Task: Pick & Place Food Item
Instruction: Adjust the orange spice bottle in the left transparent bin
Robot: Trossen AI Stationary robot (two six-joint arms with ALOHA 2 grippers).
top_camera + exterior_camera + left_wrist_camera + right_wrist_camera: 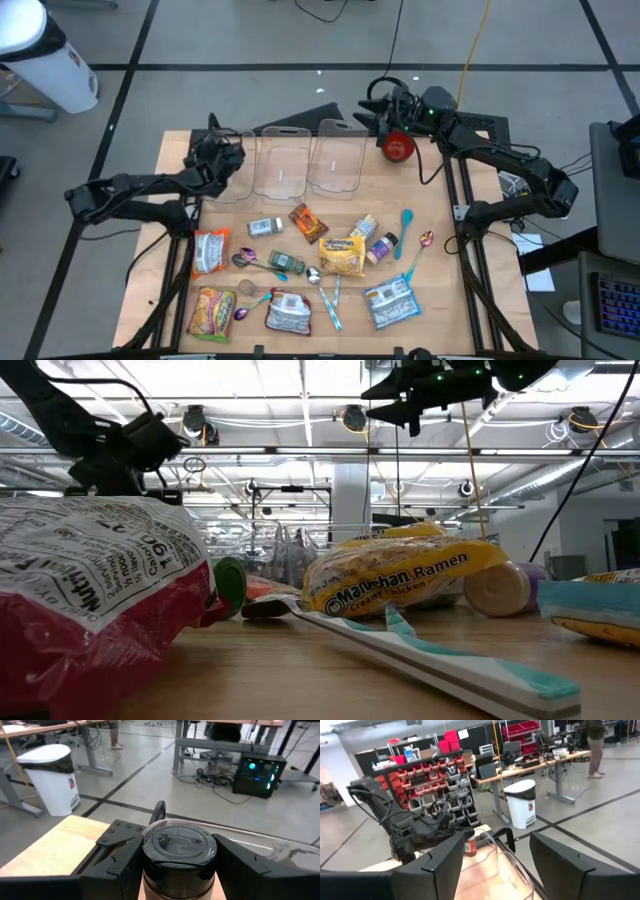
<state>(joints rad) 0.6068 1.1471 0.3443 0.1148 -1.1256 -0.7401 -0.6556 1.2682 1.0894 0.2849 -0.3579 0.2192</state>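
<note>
Two-armed job, mid-carry: pinching a black-lidded jar [179,847] in the left tool [222,158], above clear containers [335,165] at the tabletop's [440,292] far edge, likely for dropping in; keeping the right tool [496,851] spread, empty, aside.

bright overhead strip lighting, soft shadows, blurred low-view foreground

Bare tabletop [180,150] at both side edges; food packets [343,255] crowding the middle.
</note>
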